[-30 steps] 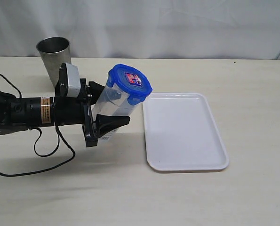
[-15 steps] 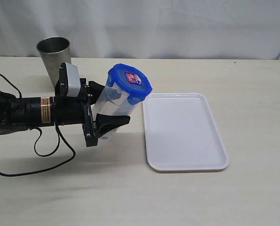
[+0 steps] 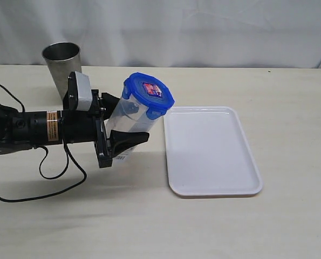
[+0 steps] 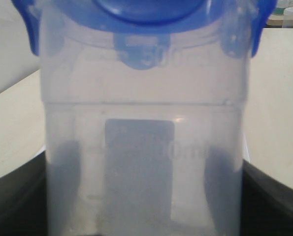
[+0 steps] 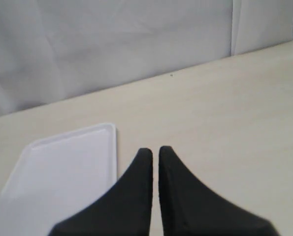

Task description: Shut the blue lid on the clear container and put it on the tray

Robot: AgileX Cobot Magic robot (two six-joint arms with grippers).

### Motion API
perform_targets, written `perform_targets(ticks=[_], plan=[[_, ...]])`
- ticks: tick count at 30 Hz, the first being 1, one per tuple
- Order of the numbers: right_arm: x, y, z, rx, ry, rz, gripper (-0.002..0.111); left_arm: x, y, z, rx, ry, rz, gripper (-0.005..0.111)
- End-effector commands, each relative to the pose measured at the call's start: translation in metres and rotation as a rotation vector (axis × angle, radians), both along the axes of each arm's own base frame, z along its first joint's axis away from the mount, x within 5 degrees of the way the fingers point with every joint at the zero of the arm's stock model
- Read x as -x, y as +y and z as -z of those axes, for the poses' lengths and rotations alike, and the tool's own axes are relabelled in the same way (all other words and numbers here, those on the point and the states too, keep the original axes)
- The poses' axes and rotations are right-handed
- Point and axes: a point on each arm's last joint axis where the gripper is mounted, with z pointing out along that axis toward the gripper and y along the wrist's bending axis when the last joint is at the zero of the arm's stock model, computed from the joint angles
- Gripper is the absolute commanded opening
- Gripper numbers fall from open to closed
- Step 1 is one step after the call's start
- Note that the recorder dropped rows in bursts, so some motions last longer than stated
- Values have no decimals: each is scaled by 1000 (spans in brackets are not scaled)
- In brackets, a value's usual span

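Exterior view: left fingers (image 3: 128,139) clamp the clear container (image 3: 136,116) (blue lid (image 3: 148,94) on, apparently snapped) — tilted, beside the tray (image 3: 211,151).

The clear container (image 4: 136,98) carries faint measuring marks. In the left wrist view, the mark just below the blue lid (image 4: 146,10) reads approximately "500". A lower mark shows "00m"; its leading digit is unclear.

A rectangular label (image 4: 139,167) on the far wall shows its back only; no print is visible. In the exterior view, the white barcode label (image 3: 122,156) near the base is too small to read.

The red-and-blue sticker (image 3: 151,89) on the lid is illegible. The orange-and-white band label (image 3: 52,127) on the left arm (image 3: 20,129) is illegible.
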Motion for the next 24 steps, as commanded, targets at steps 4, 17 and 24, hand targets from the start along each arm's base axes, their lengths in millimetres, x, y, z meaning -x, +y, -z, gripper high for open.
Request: perform_targets(ticks=[4,17,24], plan=[[2,-1,7,24,69,11,5,-1,-3,-7,45,-16,1,0],[2,-1,7,24,69,11,5,-1,-3,-7,48,-15,-5,0],[2,1,7,80,77,-25,5,-1,-3,-7,48,-15,-5,0]])
